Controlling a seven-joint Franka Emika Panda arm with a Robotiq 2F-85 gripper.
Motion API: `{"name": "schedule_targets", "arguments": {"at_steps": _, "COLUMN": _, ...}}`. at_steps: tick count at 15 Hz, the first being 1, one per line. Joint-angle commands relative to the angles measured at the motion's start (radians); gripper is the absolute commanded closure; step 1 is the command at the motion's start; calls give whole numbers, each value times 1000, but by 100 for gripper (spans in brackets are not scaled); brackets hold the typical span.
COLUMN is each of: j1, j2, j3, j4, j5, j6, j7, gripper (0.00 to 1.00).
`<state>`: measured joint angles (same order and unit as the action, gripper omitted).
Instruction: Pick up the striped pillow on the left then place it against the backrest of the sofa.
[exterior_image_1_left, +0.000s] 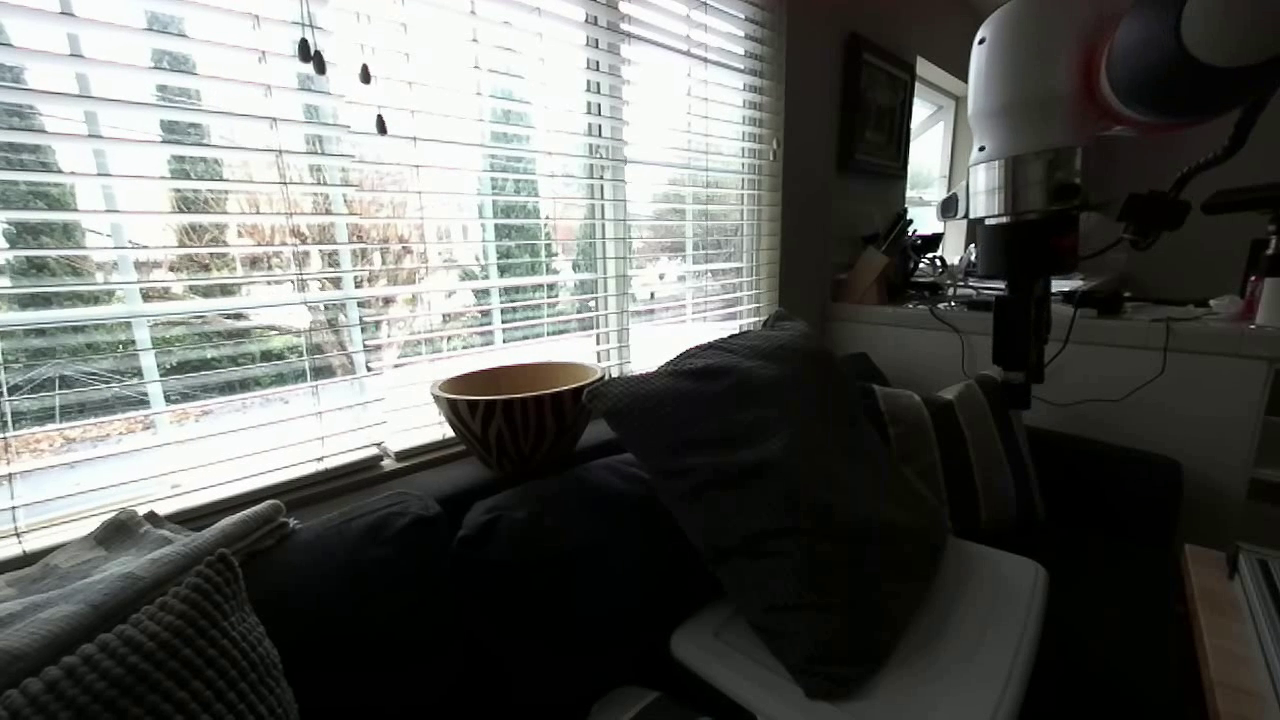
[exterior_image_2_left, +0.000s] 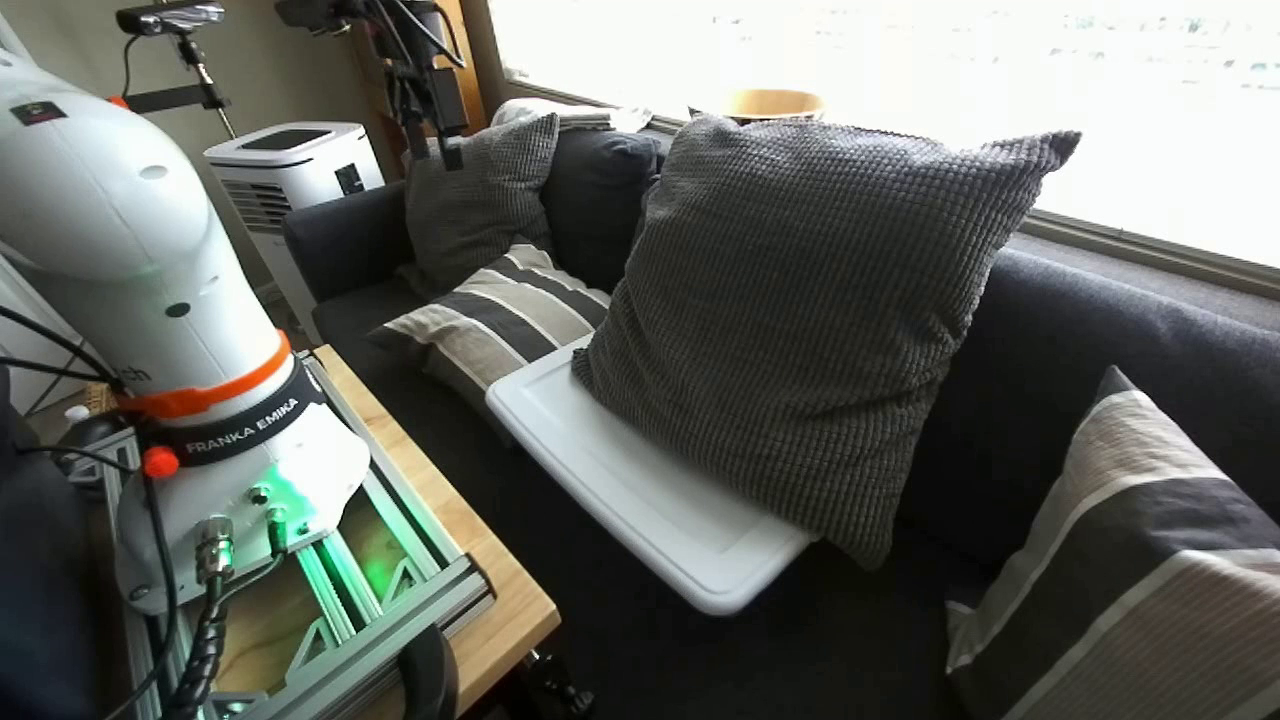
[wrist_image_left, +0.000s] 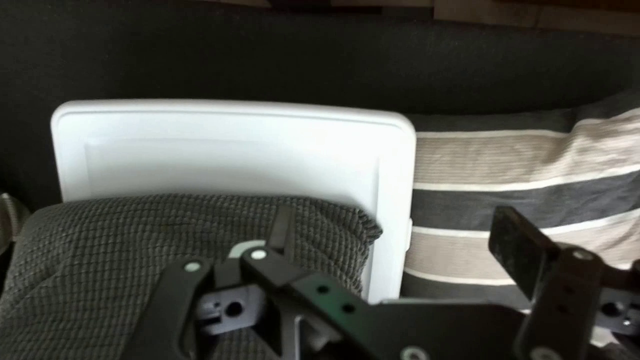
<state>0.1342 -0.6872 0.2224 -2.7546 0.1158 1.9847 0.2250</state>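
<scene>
Although the gripper (wrist_image_left: 397, 232) hangs above the sofa (exterior_image_2_left: 830, 640), the task looks hardly begun: the striped pillow (exterior_image_2_left: 515, 305) lies sloping on it rather than standing against the backrest (exterior_image_2_left: 1100, 320). In the wrist view the 2 fingers (wrist_image_left: 517, 250) are spread well apart with nothing gripped between them, so lifting and placing are, I judge, left to do. I take this pillow, of the 2 on view, as the left; it lies just beside the white lid (exterior_image_2_left: 650, 500), though whether they touch I cannot tell. The other striped pillow (exterior_image_2_left: 1130, 560) stands on edge at the opposite end.

The pillow is smooth-woven cloth, its broad dark grey bands alternating with beige bands edged in off-white, and a crease runs near a corner. It looks soft enough to fold when pinched. The big grey cushion (exterior_image_2_left: 800, 320), square with pointed corners, has a knobbly waffle weave and tilts over the lid. The lid looks like rigid plastic, with rounded corners and a raised rim; the sofa wears dark, matte upholstery.
</scene>
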Motion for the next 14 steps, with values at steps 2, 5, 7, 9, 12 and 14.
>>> {"name": "schedule_targets", "arguments": {"at_steps": 2, "j1": 126, "j2": 252, "j3": 85, "j4": 58, "j5": 127, "j6": 114, "j7": 15, "gripper": 0}}
{"name": "schedule_targets", "arguments": {"at_steps": 5, "j1": 207, "j2": 394, "j3": 108, "j4": 82, "j5": 156, "j6": 310, "j7": -92, "gripper": 0}}
{"name": "schedule_targets", "arguments": {"at_steps": 7, "j1": 237, "j2": 515, "j3": 120, "j4": 133, "j5": 136, "j6": 405, "j7": -157, "gripper": 0}}
{"name": "schedule_targets", "arguments": {"at_steps": 9, "j1": 242, "j2": 630, "j3": 123, "j4": 198, "j5": 90, "j6": 453, "j7": -227, "gripper": 0}}
{"name": "schedule_targets", "arguments": {"at_steps": 12, "j1": 226, "j2": 779, "j3": 109, "j4": 315, "j5": 31, "j6": 468, "j7": -371, "gripper": 0}}
{"name": "schedule_targets", "arguments": {"at_steps": 14, "j1": 203, "j2": 868, "j3": 99, "j4": 401, "j5": -10, "j6": 454, "j7": -483, "gripper": 0}}
